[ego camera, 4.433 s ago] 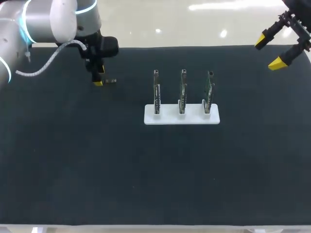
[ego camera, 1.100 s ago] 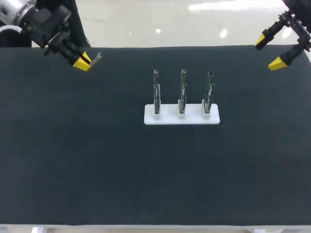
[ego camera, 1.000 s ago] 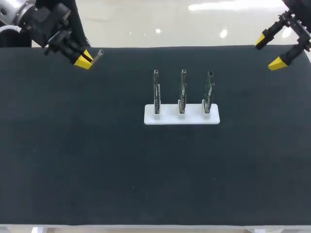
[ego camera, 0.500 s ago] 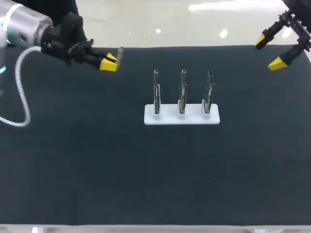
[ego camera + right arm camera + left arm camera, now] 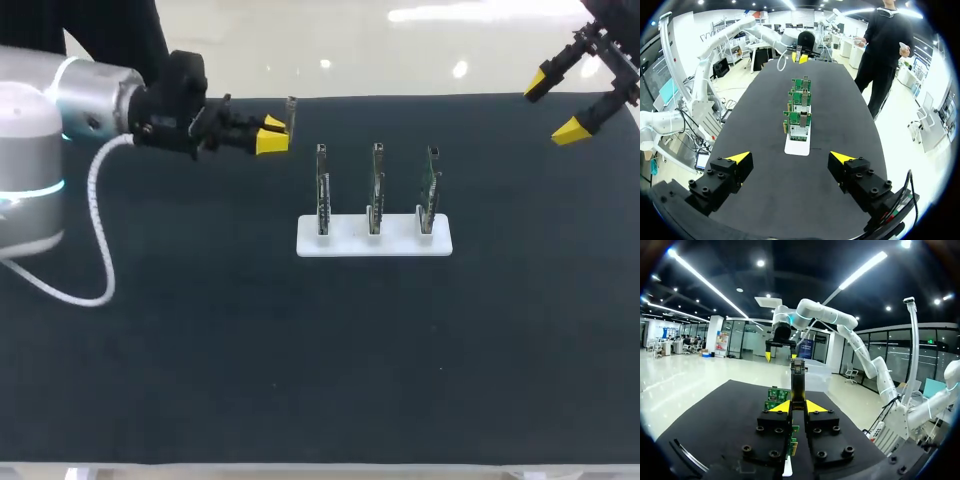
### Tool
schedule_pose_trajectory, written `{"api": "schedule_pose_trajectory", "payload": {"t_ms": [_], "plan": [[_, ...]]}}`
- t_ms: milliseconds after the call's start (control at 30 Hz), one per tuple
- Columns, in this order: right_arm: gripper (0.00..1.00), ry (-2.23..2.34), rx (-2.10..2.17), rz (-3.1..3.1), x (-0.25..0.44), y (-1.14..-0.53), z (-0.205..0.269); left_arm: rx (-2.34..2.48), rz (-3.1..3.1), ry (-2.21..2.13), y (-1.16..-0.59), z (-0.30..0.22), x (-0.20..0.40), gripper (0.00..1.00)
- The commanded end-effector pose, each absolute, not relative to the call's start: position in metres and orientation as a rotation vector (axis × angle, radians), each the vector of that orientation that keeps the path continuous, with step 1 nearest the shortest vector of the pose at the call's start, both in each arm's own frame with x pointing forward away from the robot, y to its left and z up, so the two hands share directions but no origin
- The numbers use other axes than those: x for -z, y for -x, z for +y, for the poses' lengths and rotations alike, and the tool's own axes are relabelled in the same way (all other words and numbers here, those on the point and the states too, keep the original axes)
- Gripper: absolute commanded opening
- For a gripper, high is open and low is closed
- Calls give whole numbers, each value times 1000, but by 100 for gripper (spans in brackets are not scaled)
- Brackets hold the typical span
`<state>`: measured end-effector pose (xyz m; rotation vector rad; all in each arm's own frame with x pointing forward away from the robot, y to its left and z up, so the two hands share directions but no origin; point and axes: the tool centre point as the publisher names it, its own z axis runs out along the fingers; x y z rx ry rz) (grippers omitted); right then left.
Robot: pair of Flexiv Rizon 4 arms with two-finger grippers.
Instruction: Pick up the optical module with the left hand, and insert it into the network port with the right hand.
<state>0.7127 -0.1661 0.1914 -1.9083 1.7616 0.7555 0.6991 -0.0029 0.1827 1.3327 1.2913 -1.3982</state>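
The left hand (image 5: 272, 138) grips the optical module (image 5: 290, 110) tightly between its 2 yellow tips above the surface (image 5: 200, 330), while the right hand (image 5: 556, 107) hangs wide open, empty.

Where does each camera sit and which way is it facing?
Head view: above and behind, looking down on the table; left gripper shut on the optical module, right gripper open.
Left wrist view: on that wrist, facing the right gripper; own gripper shows.
Right wrist view: on that wrist, facing the left gripper; own gripper shows.
Both wrist views share the board rack, seen from opposite ends.
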Motion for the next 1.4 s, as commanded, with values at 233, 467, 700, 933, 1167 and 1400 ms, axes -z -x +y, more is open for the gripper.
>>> {"api": "schedule_pose_trajectory", "payload": {"t_ms": [233, 467, 700, 933, 1167, 1400], "plan": [[100, 1907, -753, 1762, -192, -712, -166, 1255, 1348, -1181, -699, -9, -179, 0], [100, 1907, -753, 1762, -192, -712, -166, 1269, 1277, -1175, -704, -6, -182, 0], [100, 1907, -753, 1762, -192, -712, -166, 1283, 1211, -1176, -709, -2, -183, 0], [100, 1907, -753, 1762, -192, -712, -166, 1231, 1243, -1228, -717, -2, -183, 0], [100, 1907, -753, 1762, -192, -712, -166, 1216, 1239, -1243, -724, 2, -181, 0], [100, 1907, -753, 1762, -192, -712, -166, 1214, 1232, -1256, -725, 4, -180, 0]]}}
